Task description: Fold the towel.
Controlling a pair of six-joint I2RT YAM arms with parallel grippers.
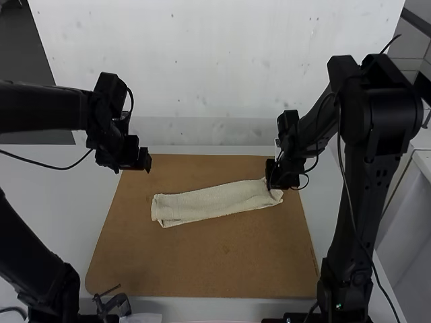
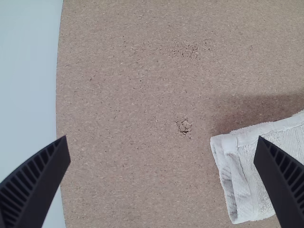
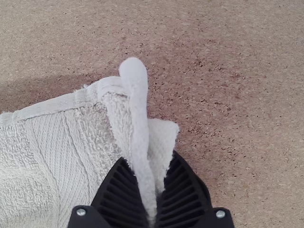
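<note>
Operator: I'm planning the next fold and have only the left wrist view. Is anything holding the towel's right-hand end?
Observer: Yes, the right gripper has that end of the towel pinched between its fingers.
Operator: What does the pinched part look like?
Observer: A rounded ridge of cloth sticks out past the fingertips, with a small flap beside it.
Operator: And how does the towel lie as a whole?
Observer: In the high view it is a long, narrow strip, slanting slightly across the brown board.
</note>
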